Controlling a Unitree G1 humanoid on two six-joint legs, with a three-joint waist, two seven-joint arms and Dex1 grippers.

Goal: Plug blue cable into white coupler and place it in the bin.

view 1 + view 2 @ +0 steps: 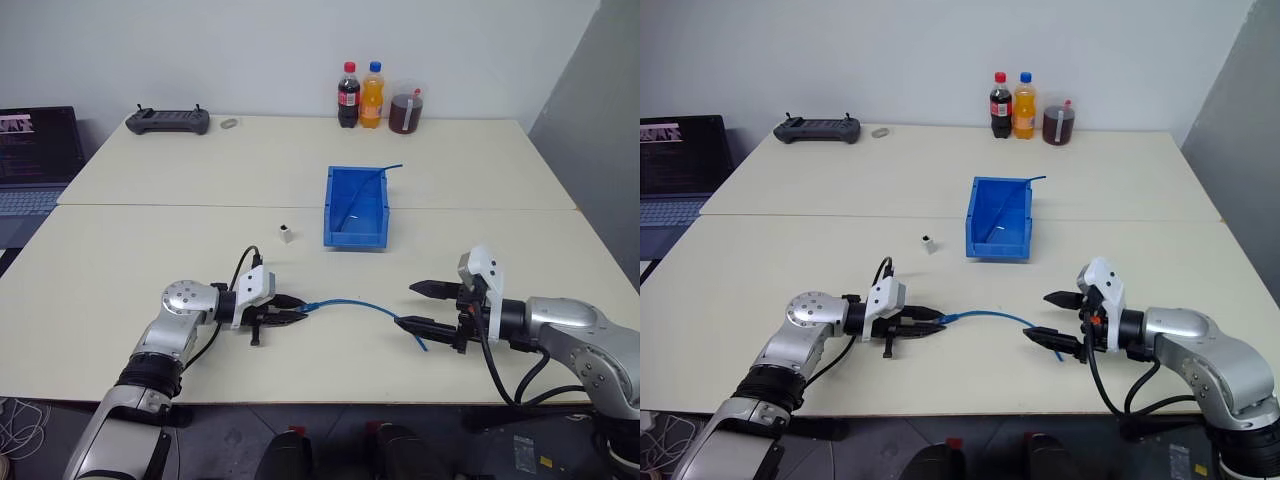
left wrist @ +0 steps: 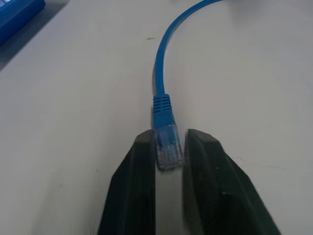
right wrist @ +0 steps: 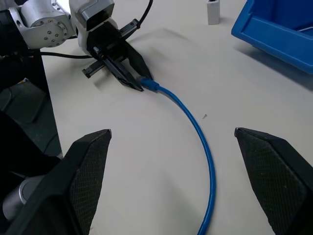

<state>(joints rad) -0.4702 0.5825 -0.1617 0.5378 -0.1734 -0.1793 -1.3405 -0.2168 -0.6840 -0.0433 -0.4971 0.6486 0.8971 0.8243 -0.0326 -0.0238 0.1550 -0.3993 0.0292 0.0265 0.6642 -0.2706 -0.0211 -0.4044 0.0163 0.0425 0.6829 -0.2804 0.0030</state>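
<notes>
The blue cable [image 1: 350, 303] lies in a curve on the table between my two grippers. My left gripper [image 1: 300, 316] is shut on the cable's clear plug [image 2: 167, 147], low over the table. The cable's far end runs under my right gripper [image 1: 405, 304], which hangs open above it without touching. The white coupler [image 1: 287, 234] stands alone on the table, beyond my left gripper and just left of the bin [image 1: 355, 238]. The bin is bright blue and open-topped, and a second thin blue cable [image 1: 385, 170] hangs over its rear corner.
At the table's far edge stand two bottles [image 1: 359, 96] and a cup of dark drink [image 1: 406, 108]. A black controller [image 1: 168, 122] and a small grey object [image 1: 229, 124] lie at the far left. A laptop [image 1: 35, 160] sits off the table's left side.
</notes>
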